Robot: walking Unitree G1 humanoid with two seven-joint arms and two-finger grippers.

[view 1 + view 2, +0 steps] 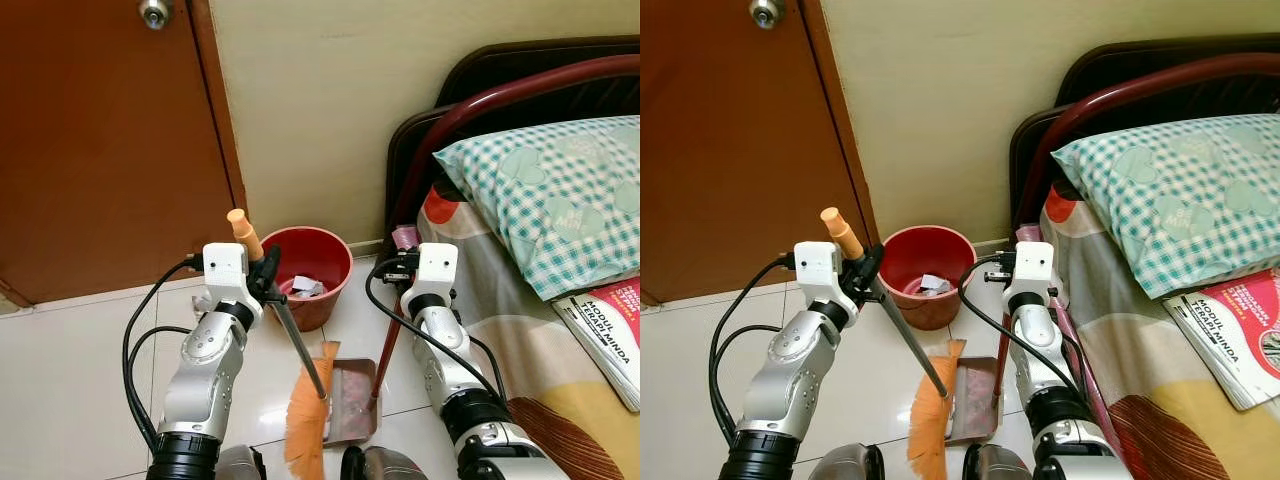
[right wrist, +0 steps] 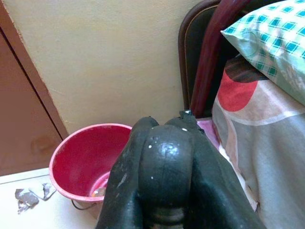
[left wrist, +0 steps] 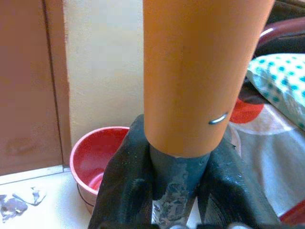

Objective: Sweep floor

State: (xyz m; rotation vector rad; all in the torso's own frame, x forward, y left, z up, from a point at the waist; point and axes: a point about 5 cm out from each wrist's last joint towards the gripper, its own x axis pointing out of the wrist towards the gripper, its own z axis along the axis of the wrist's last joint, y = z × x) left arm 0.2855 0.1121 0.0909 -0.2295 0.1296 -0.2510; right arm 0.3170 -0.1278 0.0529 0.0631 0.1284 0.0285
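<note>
- Broom (image 1: 303,425) with orange bristles stood on the pale tiled floor (image 1: 80,350) below and just inward of the left gripper (image 1: 262,272); its dark shaft ran up at a slant into that gripper, and its orange handle tip (image 1: 243,231) stuck out above the fingers.
- Left gripper was clamped on the broom's shaft just under the orange grip; in the left wrist view the black fingers (image 3: 126,186) pressed against the shaft from both sides.
- Right gripper (image 1: 402,262) was closed round the top of a dark red dustpan handle (image 1: 388,345); in the right wrist view its fingers (image 2: 164,176) wrapped tightly over the handle's end.
- Dustpan (image 1: 350,400) lay on the floor below and between the two grippers, its mouth touching the bristles; some debris seemed to lie in it, though this was hard to make out.
- A red bucket (image 1: 308,272) holding scraps of paper stood just ahead of the grippers, against the wall beside the door (image 1: 100,140); a few paper scraps (image 2: 28,196) lay on the floor beside it; a bed (image 1: 540,300) lay beside the right gripper.
- By my judgement the step in hand was brushing rubbish into the dustpan; the next move would call for short strokes towards the pan with the pan held flat, then lifting it level and tipping it over the bucket.
</note>
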